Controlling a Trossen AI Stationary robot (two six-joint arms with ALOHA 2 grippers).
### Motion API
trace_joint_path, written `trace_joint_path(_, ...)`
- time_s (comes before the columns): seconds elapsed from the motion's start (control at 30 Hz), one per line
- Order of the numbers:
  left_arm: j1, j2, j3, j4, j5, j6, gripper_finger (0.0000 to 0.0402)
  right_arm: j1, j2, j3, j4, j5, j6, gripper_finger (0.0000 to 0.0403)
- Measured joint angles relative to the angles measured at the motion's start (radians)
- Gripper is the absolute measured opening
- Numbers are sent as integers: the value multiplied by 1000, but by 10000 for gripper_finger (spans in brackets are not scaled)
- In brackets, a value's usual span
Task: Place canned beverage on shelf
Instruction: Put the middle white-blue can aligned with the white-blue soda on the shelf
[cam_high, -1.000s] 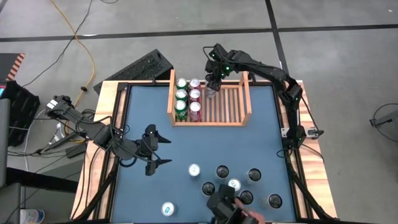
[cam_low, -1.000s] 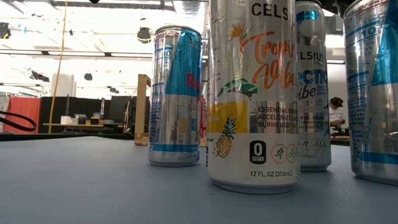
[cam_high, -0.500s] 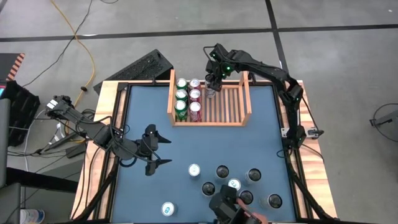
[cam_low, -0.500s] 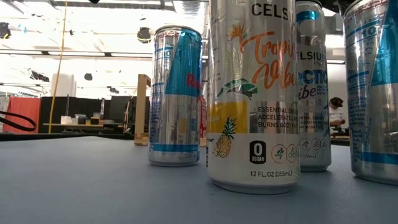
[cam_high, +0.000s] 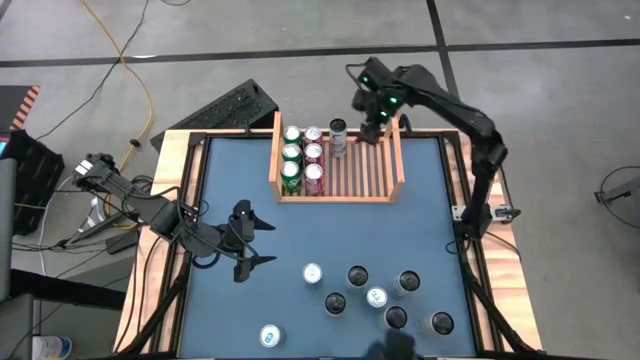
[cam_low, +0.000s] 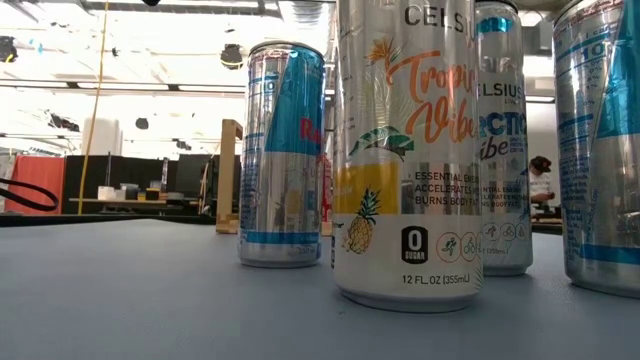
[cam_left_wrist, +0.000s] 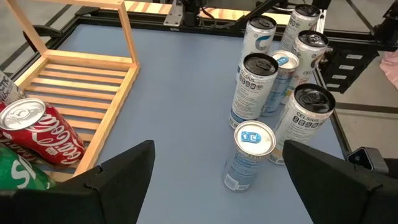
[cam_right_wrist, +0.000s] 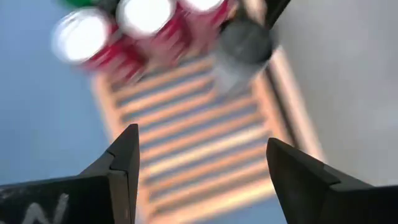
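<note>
Blue surface (cam_high: 330, 225) ringed by wood | dark can (cam_high: 338, 131) stood in shelf (cam_high: 395, 160), far row, beside red cans | right hand (cam_high: 376, 122) spread, clear of it | left hand (cam_high: 250, 240) spread, parked | release judged done; next can (cam_high: 357, 275) to be fetched from near cluster

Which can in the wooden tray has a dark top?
The can at the back of the third row in the tray. Its top is dark; the six beside it are green or red with silver tops.

The front can (cam_low: 405, 150) reads "Tropical Vibe, 0 sugar".
</note>
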Motion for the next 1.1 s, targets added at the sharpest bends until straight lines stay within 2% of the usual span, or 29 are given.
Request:
trace_joint_path(0.17,0,0,0,0,11,0,341,129,-96,0,-229,-47,142,256)
trace_joint_path(0.37,0,0,0,0,33,1,341,427,-210,-53,-187,-32,282,256)
trace_joint_path(0.43,0,0,0,0,43,9,341,541,-230,-77,-179,36,348,256)
trace_joint_path(0.57,0,0,0,0,50,16,341,756,-240,-128,-156,287,516,256)
trace_joint_path(0.67,0,0,0,0,50,27,341,879,-237,-165,-137,372,610,256)
trace_joint_path(0.77,0,0,0,0,50,35,341,953,-218,-198,-65,377,671,256)
trace_joint_path(0.93,0,0,0,0,50,35,341,1012,-178,-213,56,379,703,256)
trace_joint_path(1.1,0,20,0,4,46,47,341,1052,-100,-215,72,348,705,256)
